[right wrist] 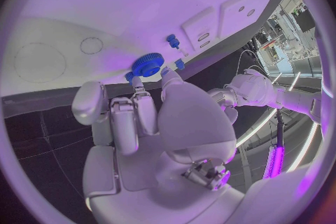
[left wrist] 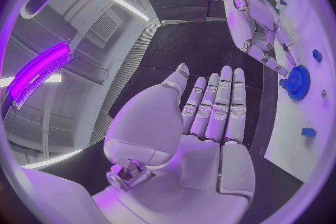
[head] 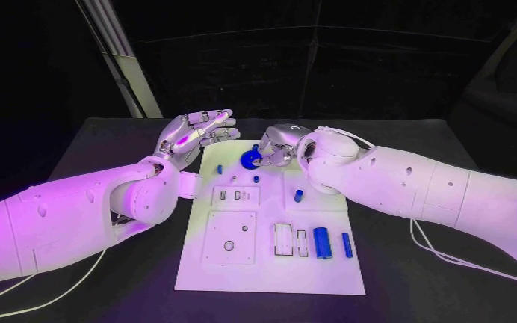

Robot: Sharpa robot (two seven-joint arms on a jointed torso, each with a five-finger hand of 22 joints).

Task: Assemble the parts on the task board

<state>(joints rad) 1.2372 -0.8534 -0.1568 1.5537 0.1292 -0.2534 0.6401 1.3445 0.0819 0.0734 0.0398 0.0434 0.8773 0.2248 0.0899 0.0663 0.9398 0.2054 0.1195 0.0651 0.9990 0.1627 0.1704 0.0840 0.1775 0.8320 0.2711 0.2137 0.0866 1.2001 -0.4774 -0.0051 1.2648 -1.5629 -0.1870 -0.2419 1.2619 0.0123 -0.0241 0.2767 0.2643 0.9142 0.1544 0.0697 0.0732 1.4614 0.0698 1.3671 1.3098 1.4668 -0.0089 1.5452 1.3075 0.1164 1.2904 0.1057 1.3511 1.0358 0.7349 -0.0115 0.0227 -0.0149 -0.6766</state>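
The white task board [head: 270,267] lies in the middle of the black table. At the board's far end my right hand [head: 278,146] pinches a blue gear [head: 250,161] with its fingertips; the gear sits low at the board's surface. The gear [right wrist: 145,64] shows at my right hand's fingertips [right wrist: 140,85] in the right wrist view, and the gear [left wrist: 299,82] shows under those fingers in the left wrist view. My left hand [head: 194,134] hovers by the board's far left corner, palm [left wrist: 210,117] bare, fingers straight, holding nothing.
A thick blue cylinder [head: 322,243] and a slimmer blue pin [head: 347,244] lie at the board's near right. A small blue piece [head: 299,196] and two blue pegs [head: 220,168], [head: 255,179] sit mid-board. Raised white blocks [head: 231,237] with slots occupy the board's left half.
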